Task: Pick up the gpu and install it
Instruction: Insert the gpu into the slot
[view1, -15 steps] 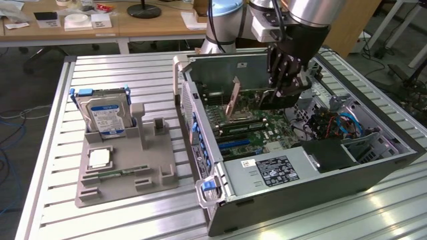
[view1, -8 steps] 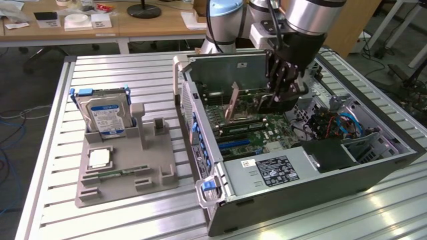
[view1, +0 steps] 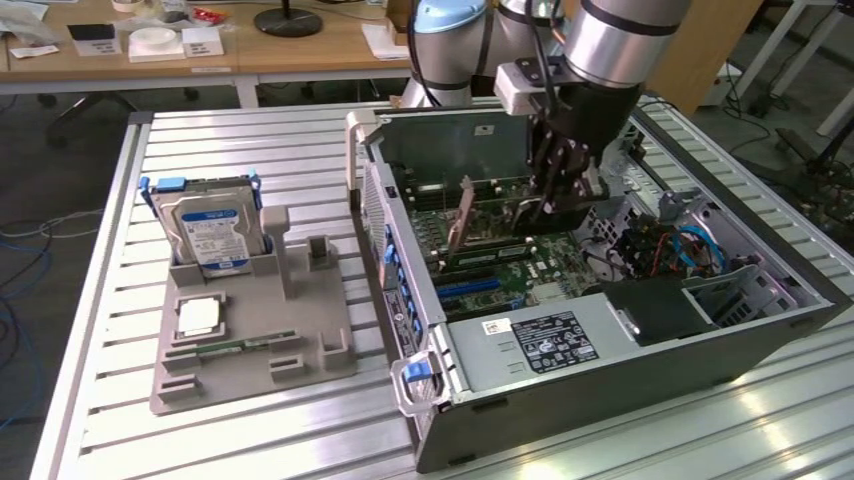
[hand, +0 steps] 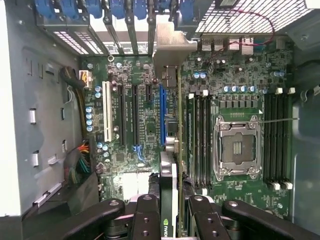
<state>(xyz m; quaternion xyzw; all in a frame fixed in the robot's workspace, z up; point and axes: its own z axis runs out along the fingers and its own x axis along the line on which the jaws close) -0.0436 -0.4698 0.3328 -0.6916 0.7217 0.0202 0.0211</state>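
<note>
Clamping the gpu (hand: 169, 180) by its upper edge, your gripper (hand: 171, 205) holds it on edge over the motherboard (hand: 140, 125) inside the open case (view1: 601, 380), so treat it as light, stiff and fragile, gripping the board edges, never the components.

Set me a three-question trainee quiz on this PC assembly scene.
1. True or false: the hard drive stands in the grey holder, outside the computer case.
2. What is the gripper shut on? A) the gpu B) a memory stick C) the hard drive
3. Fill in: the CPU socket on the motherboard is ____.
Key: 1 true; 2 A; 3 empty.
</note>
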